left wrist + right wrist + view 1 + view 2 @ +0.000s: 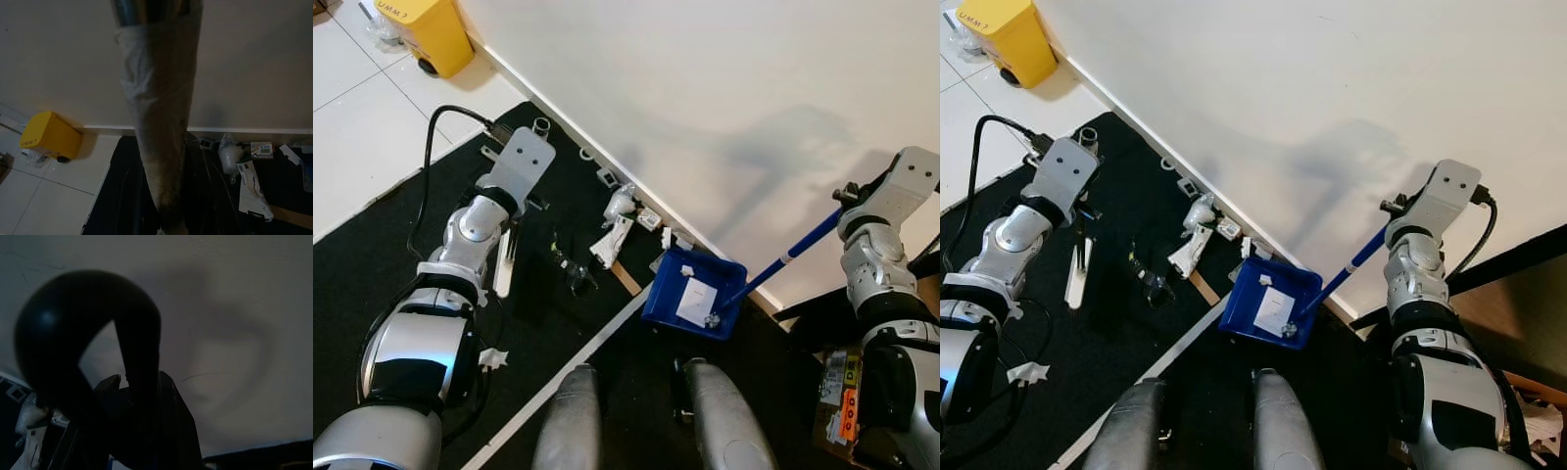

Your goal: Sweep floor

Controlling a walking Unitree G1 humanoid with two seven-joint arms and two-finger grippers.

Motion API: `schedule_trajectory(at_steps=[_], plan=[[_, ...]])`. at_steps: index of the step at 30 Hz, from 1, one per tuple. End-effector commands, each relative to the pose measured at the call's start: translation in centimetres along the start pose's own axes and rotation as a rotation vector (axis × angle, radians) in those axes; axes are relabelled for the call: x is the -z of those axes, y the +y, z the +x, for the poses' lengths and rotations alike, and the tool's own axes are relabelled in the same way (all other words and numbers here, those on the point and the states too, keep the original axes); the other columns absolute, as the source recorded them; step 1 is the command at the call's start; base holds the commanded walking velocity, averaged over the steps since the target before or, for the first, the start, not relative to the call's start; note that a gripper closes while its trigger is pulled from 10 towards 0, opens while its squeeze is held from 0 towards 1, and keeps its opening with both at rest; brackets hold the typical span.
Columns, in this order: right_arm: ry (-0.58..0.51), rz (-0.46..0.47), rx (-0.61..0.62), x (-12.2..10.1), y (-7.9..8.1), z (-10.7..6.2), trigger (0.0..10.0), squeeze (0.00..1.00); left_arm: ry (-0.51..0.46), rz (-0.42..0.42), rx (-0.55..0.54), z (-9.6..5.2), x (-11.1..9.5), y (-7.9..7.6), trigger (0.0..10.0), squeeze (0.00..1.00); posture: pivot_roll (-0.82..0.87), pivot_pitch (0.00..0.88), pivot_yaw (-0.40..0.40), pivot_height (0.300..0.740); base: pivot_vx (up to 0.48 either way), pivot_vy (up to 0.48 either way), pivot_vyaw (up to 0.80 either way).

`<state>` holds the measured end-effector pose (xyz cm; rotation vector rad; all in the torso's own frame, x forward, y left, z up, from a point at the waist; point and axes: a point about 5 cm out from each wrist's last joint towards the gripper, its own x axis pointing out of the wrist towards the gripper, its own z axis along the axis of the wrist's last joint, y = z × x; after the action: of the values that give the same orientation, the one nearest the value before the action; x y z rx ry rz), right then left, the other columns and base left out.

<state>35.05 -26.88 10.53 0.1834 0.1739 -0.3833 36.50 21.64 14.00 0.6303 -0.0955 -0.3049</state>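
A blue dustpan rests on the black mat against the wall, with a white paper and small scraps lying in it. Its long blue handle rises to the right into my right gripper, which is shut on it; the handle's black loop end looms close in the right wrist view. My left gripper is out over the mat at the left, shut on a tape-wrapped broom handle that points down at the floor. Litter, a crumpled white bag and small packets, lies along the wall foot.
A yellow wheeled bin stands on white tiles at the far left. A white strip crosses the mat before my legs. A wooden stick and a dark object lie left of the dustpan. A cardboard box is at right.
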Motion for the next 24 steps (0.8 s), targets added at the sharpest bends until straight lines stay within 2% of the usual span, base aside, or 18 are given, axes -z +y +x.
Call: schedule_trajectory(at_steps=[1, 9, 18, 24], plan=[[0.039, 0.009, -0.032, 0.1, -0.3, 0.0, 10.0, 0.00, -0.011, 0.041, -0.002, -0.1, -0.3, 1.0, 10.0, 0.00, -0.02, 0.191, -0.014, 0.740, 0.000, 0.000, 0.00], [0.102, -0.027, -0.145, 0.8, 0.8, -0.1, 10.0, 0.00, -0.013, 0.029, 0.009, -0.3, -0.1, 0.9, 10.0, 0.00, -0.01, 0.154, -0.003, 0.740, 0.000, 0.000, 0.00], [0.151, -0.076, -0.249, 1.1, 1.6, -0.1, 10.0, 0.00, 0.015, -0.084, -0.062, -0.7, 0.5, 2.0, 10.0, 0.00, 0.00, 0.085, 0.018, 0.740, 0.000, 0.000, 0.00], [0.170, -0.119, -0.266, 1.0, 1.4, -0.1, 10.0, 0.00, 0.017, -0.102, -0.059, -1.1, 0.9, 1.9, 10.0, 0.00, 0.00, 0.066, 0.011, 0.740, 0.000, 0.000, 0.00]])
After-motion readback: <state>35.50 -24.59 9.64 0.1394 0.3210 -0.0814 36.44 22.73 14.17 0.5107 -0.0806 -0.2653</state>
